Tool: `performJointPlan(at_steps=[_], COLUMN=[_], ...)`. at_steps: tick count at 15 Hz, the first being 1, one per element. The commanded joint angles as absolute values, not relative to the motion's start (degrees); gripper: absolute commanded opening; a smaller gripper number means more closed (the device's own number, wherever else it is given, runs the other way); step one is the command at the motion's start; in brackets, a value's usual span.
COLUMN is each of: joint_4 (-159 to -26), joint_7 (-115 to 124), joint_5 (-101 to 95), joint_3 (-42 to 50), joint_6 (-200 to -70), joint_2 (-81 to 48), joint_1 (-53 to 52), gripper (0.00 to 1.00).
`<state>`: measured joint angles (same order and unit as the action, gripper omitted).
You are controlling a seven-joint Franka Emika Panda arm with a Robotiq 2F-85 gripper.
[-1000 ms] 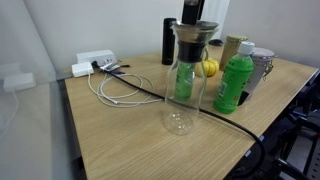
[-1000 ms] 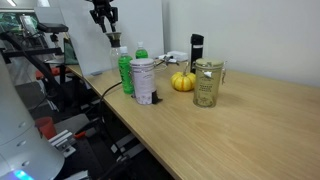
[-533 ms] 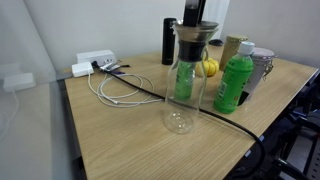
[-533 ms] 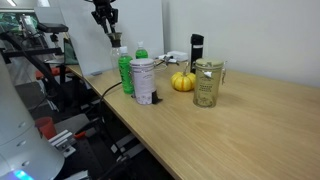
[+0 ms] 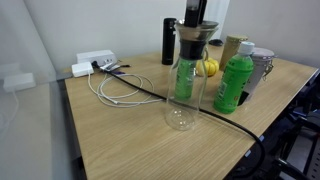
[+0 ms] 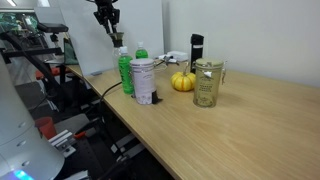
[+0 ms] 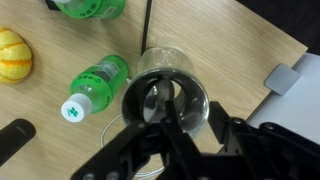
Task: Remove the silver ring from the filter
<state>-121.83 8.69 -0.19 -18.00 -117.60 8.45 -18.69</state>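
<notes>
A clear glass carafe [image 5: 182, 95] stands mid-table with the dark conical filter [image 5: 193, 42] in its mouth. The silver ring [image 5: 193, 28] sits on top of the filter. In the wrist view I look straight down into the ring [image 7: 138, 82]. My gripper [image 7: 193, 104] comes down from above onto its right side. One finger [image 7: 172, 125] is inside the ring and the other finger [image 7: 218, 122] is outside, not yet pinched on the rim. In both exterior views the gripper [image 5: 194, 12] [image 6: 108, 17] hangs directly over the carafe.
A green bottle [image 5: 235, 83] stands close beside the carafe. A black flask [image 5: 168, 42], a yellow gourd [image 5: 209, 68] and a metal tin [image 5: 262, 66] stand behind. White cables [image 5: 115, 88] and a power strip [image 5: 95, 63] lie by the far edge.
The jaws have drawn partly together around the ring's rim. The arm has hardly moved, and the carafe and filter have shifted slightly.
</notes>
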Motion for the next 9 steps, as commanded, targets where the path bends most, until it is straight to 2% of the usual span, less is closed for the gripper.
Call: performJointPlan(at_steps=[1,9], joint_4=[-122.45,-122.35], joint_7=[8.81,9.49], joint_5=[0.31,-0.78], joint_3=[-18.15,-18.20], joint_6=[-118.70,-119.06], joint_2=[8.92,9.75], joint_1=[-18.08,-17.84], gripper=[0.41,0.40])
